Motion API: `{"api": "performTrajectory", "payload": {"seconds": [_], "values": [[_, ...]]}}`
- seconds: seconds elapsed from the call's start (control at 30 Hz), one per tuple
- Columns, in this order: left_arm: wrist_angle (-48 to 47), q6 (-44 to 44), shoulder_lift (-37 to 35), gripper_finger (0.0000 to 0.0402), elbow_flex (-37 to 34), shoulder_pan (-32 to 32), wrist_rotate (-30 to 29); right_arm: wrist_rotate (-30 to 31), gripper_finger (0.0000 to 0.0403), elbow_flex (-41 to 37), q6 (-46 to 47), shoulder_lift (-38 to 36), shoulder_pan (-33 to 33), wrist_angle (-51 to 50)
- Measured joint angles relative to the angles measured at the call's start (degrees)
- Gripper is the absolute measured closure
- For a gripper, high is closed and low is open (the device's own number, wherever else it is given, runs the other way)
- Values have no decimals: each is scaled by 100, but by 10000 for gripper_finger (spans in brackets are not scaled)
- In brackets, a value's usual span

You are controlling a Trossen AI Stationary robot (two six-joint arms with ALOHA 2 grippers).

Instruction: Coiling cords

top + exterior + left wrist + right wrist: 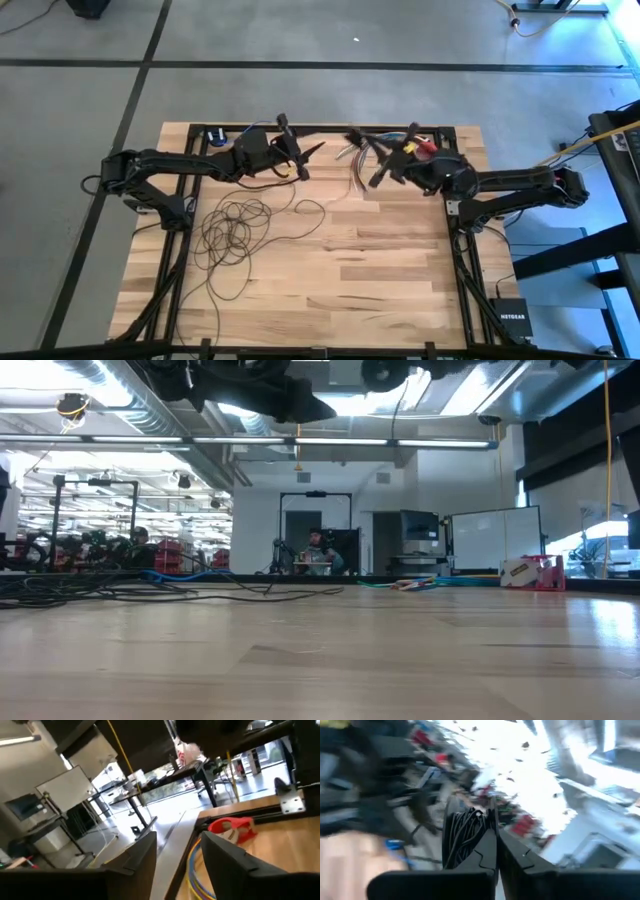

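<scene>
On the light wooden counter point(380, 270), seen from above, the long thin dark brown-black cord point(232, 232) lies in many loose loops on the left half, in front of the left arm. One strand runs from this tangle toward the back, in the direction of the left gripper point(305, 158).

The left gripper hangs over the back part of the counter, left of the middle, and it points toward the right arm. In the left wrist view its two dark fingers point(232, 857) stand apart with a clear gap between them, so the jaws are released, and nothing sits between them. Past these fingers a red object point(231, 826) and some yellow and blue wires point(192, 870) are seen on the wood.

The right gripper point(380, 165) hangs over the back of the counter, right of the middle, and it points toward the left arm. In the right wrist view its jaws are clenched together, and a bunch of dark cord strands point(465, 832) is pressed between the fingers point(487, 847) and stands out beyond their tips. Just beside this gripper, at the back edge, lies a short bundle of multicoloured wires point(362, 148).

The two grippers are near each other, but they do not touch.
</scene>
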Motion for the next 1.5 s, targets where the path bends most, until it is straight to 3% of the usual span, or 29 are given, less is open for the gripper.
{"api": "performTrajectory", "payload": {"seconds": [0.1,0.3,0.47,0.6,0.9,1.03,1.5], "values": [[9,-356,7,248,0,-10,211,137,395,1,-422,3,-167,262],[242,-1143,148,247,1,-10,730,-176,396,1,-174,39,-792,347],[1395,-1836,920,247,0,-109,911,-542,398,0,196,169,-1194,363],[2105,-1893,1591,247,172,-251,919,-530,397,0,226,316,-1290,381],[1667,-1596,2328,247,977,-386,674,-741,397,4,387,524,-1280,500],[1475,-1541,2328,247,988,-357,439,-743,396,4,385,558,-1280,524],[1455,-1534,2331,247,986,-338,422,-979,394,4,473,558,-1280,377]]}}
